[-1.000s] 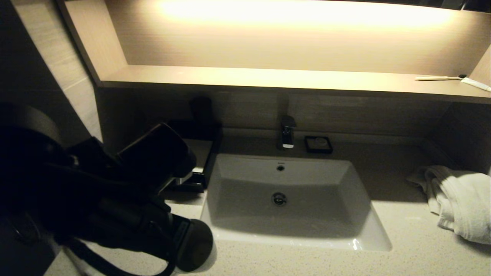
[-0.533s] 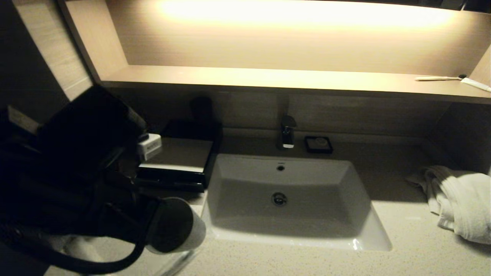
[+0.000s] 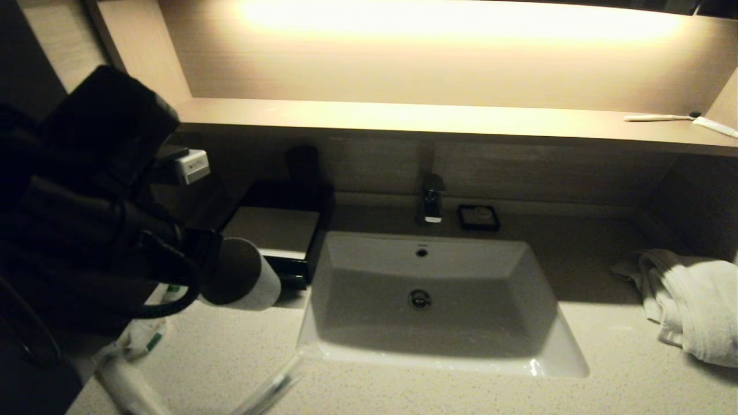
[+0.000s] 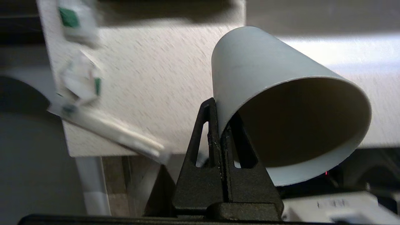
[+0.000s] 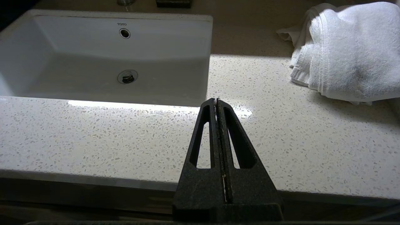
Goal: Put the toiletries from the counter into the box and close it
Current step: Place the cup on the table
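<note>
I'm seeing a white towel [image 3: 689, 300] lying far right of the claw, a soap dish [image 3: 478, 217] sitting beyond the sink [image 3: 346, 253].

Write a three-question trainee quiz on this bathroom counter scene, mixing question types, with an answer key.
1. True or false: the left gripper is shut on the rim of a cup.
2. Where does the towel lie? A) in the sink B) on the counter, right of the sink C) on the shelf
3. Fill in: the sachets on the counter bear ____ marks.

Key: 1 true; 2 B; 3 green.
</note>
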You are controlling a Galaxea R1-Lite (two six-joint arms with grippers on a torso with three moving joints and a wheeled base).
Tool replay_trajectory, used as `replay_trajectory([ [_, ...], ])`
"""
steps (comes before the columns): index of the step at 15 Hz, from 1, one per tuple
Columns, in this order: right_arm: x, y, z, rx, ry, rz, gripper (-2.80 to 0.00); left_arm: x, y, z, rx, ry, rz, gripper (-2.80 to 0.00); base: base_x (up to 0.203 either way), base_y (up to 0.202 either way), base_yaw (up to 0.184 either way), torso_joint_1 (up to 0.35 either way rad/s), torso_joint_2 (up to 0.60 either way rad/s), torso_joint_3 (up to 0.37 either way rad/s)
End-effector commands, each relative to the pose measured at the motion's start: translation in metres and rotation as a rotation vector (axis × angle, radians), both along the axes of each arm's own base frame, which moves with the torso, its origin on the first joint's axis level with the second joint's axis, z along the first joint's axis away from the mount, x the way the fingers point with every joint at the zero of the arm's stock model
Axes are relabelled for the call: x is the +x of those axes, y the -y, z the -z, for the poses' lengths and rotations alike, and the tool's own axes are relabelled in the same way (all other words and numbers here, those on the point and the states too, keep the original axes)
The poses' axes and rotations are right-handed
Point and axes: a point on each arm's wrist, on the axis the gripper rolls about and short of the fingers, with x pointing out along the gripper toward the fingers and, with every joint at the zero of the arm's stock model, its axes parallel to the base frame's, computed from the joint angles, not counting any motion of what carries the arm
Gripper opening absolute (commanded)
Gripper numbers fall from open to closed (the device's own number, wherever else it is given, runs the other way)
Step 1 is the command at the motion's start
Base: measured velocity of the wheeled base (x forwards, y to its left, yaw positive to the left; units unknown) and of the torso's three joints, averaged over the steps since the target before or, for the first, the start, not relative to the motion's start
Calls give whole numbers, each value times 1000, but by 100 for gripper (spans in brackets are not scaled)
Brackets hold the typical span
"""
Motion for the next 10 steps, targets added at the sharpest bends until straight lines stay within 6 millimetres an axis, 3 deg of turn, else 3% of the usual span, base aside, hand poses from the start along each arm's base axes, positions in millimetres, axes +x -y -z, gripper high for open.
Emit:
replay_trajectory([
  [1, 0, 0, 0, 0, 0, -1, -280, 21, 2, 5, 13, -21, -31, -280, 0, 0, 0, 0, 0, 0],
  [6, 0, 0, 0, 0, 0, -1, -280, 35, 6, -1, 2, 1, -40, -280, 0, 0, 0, 0, 0, 0],
  [10, 0, 0, 0, 0, 1, -1, -280, 49, -4, 3, 29, -9, -80, -280, 0, 0, 0, 0, 0, 0],
])
